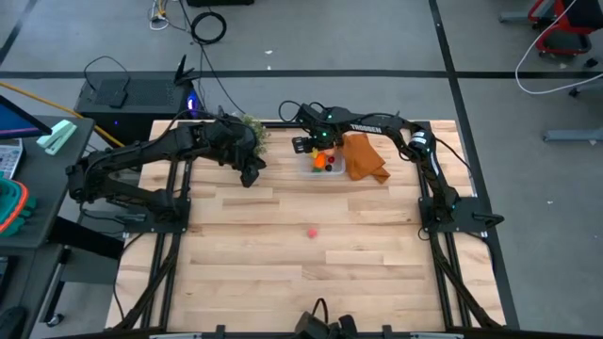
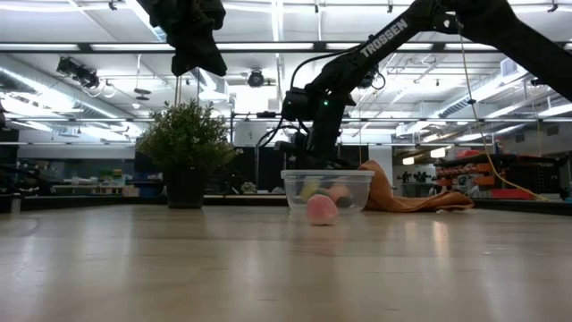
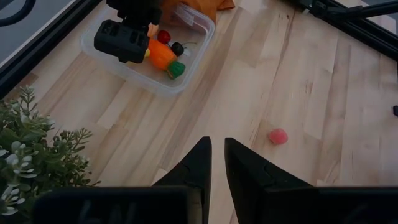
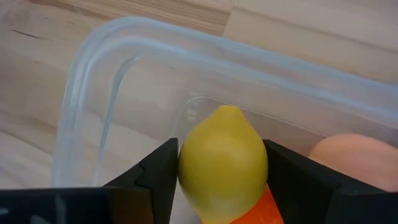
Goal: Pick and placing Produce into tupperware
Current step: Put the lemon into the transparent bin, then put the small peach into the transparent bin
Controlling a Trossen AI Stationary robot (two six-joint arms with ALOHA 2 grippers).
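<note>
The clear tupperware (image 1: 325, 164) stands at the table's far middle and also shows in the left wrist view (image 3: 149, 62). In it lie an orange carrot (image 3: 160, 55) with a green top, a red fruit (image 3: 163, 36) and a dark berry (image 3: 178, 48). My right gripper (image 4: 224, 180) reaches down into the box, shut on the yellow lemon (image 4: 224, 162). A pink fruit (image 1: 311, 232) lies on the bare table nearer the front. My left gripper (image 3: 217, 165) hangs shut and empty above the table, left of the box (image 1: 251, 175). My right gripper pinches the lemon's two sides (image 4: 186, 168) between its two fingers, which come from above and point down. The lemon's pointed end faces away from the wrist. It sits inside the box's rim, over the carrot (image 4: 255, 208). Whether it rests on anything I cannot tell.
A bushy green plant (image 1: 251, 132) stands at the far edge, left of the box. An orange cloth (image 1: 363, 156) lies right of the box. A peach-coloured fruit (image 4: 354, 155) is in the box beside the lemon. The table's near half is open wood.
</note>
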